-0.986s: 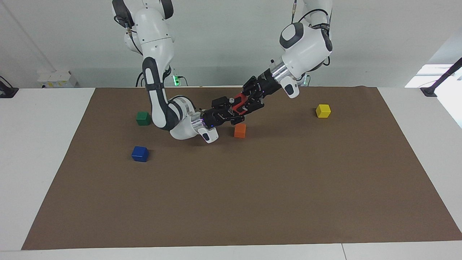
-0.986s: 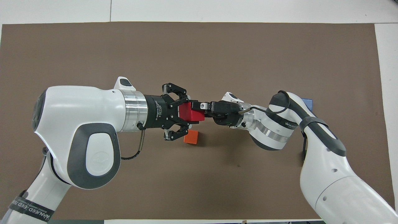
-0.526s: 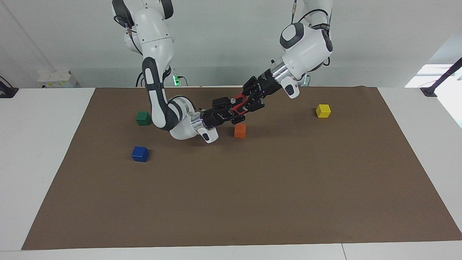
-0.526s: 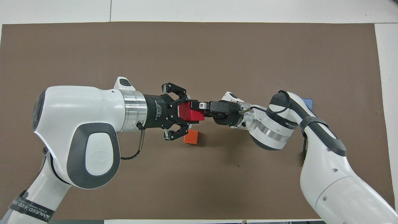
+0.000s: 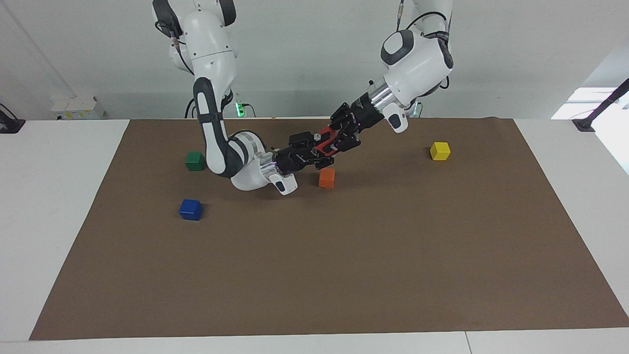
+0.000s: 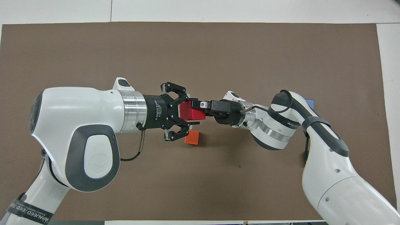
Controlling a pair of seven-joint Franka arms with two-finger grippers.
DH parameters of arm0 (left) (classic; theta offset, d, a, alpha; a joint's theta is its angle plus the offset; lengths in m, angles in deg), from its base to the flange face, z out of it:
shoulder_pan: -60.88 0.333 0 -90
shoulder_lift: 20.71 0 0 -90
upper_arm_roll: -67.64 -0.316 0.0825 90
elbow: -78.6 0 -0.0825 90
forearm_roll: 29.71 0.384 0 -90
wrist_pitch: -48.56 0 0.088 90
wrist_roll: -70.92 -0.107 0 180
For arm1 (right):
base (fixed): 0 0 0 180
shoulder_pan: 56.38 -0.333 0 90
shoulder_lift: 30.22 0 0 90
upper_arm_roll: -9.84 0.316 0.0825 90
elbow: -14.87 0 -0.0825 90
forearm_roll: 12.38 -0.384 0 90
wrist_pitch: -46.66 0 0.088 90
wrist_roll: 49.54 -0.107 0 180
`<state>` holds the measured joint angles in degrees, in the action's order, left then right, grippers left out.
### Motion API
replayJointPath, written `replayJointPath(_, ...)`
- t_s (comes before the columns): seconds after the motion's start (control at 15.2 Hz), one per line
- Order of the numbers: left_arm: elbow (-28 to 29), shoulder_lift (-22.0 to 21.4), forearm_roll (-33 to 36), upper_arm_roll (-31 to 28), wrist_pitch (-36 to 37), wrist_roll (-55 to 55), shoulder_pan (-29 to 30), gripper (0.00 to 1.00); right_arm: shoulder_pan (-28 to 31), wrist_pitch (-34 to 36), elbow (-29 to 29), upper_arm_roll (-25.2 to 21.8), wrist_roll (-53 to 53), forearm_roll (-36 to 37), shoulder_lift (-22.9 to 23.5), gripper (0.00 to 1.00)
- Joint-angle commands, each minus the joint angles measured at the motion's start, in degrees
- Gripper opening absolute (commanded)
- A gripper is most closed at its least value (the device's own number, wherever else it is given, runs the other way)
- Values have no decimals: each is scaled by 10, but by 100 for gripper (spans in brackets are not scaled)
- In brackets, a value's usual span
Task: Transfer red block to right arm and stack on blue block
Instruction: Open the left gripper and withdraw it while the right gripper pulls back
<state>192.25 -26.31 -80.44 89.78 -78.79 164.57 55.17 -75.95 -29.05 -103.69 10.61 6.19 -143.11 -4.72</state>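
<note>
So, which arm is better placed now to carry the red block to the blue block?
Probably the right: the right gripper is shut on the red block, and the blue block lies toward its end of the table. The left gripper looks open around the block.

Orange cube (image 5: 327, 177) mid-mat (image 5: 344, 275); green cube (image 5: 195, 161), yellow cube (image 5: 440, 151) apart.

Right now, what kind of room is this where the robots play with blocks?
Probably a robot lab or test room. Two white arms, left gripper and right gripper, meet at a red block above a brown mat dotted with coloured blocks like the blue block.
</note>
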Motion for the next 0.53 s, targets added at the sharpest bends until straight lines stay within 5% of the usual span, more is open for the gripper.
replayJointPath(0.0,12,-28,-1,-2,32,1,52,100,6,-22,8,1,-23,0,-7,0)
replayJointPath(0.46,18,-32,122,-3,80,-139,184,100,36,-223,20,0,-31,169,-71,0)
